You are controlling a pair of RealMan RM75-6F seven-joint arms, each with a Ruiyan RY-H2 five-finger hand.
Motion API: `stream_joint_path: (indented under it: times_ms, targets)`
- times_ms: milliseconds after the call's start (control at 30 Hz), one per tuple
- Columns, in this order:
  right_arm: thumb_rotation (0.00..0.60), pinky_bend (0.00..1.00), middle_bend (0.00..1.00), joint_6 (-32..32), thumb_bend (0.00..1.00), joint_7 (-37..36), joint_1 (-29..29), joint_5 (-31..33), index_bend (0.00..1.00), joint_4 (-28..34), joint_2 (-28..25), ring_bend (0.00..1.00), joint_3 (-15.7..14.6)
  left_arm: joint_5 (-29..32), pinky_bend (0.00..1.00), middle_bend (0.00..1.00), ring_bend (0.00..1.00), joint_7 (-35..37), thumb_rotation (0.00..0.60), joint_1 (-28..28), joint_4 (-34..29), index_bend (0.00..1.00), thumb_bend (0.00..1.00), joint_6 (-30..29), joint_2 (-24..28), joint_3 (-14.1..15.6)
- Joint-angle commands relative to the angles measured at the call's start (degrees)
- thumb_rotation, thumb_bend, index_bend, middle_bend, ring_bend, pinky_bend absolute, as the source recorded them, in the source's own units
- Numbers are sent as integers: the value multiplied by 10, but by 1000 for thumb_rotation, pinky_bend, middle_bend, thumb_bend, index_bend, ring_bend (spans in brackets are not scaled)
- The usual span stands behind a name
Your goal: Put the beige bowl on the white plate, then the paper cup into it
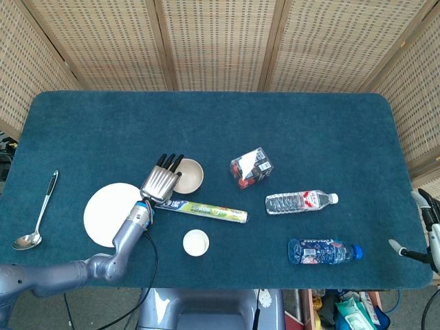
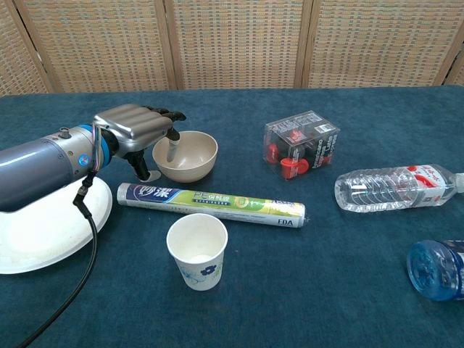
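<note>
The beige bowl (image 1: 188,174) (image 2: 190,154) stands upright on the blue cloth, right of the white plate (image 1: 108,214) (image 2: 40,226). My left hand (image 1: 162,181) (image 2: 136,129) reaches over the bowl's left rim: fingertips dip inside it and the thumb hangs outside, a little apart from the wall. The bowl rests on the table. Nearer the front edge, the paper cup (image 1: 196,242) (image 2: 197,250) stands upright and empty. At the table's right edge my right hand (image 1: 430,223) shows with its fingers spread, holding nothing.
A boxed roll of wrap (image 1: 199,210) (image 2: 210,203) lies between bowl and cup. A clear box with red parts (image 1: 251,167) (image 2: 303,143), a water bottle (image 1: 301,201) (image 2: 395,187) and a blue bottle (image 1: 323,251) (image 2: 438,268) sit to the right. A spoon (image 1: 38,213) lies far left.
</note>
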State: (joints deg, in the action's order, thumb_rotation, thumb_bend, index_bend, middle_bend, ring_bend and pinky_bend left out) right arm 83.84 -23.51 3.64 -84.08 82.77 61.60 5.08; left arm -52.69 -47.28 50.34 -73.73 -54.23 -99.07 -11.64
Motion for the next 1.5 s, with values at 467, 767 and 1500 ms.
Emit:
stream_joint_path:
  times_ms: [467, 767, 1500]
  targets:
    - [600, 0, 0, 6, 142, 1, -1, -8, 9, 0, 1, 0, -1, -23, 120, 0, 0, 26, 600, -4, 31, 747, 403, -39, -11, 10]
    - [600, 0, 0, 12, 142, 12, -4, -9, 9, 5, -1, 0, -1, -88, 119, 0, 0, 62, 600, -42, -92, 747, 404, -90, 87, 30]
    - [600, 0, 0, 30, 142, 48, -11, -21, 9, 29, -3, 0, -4, -308, 104, 0, 0, 245, 600, -216, -190, 747, 405, -191, 294, 212]
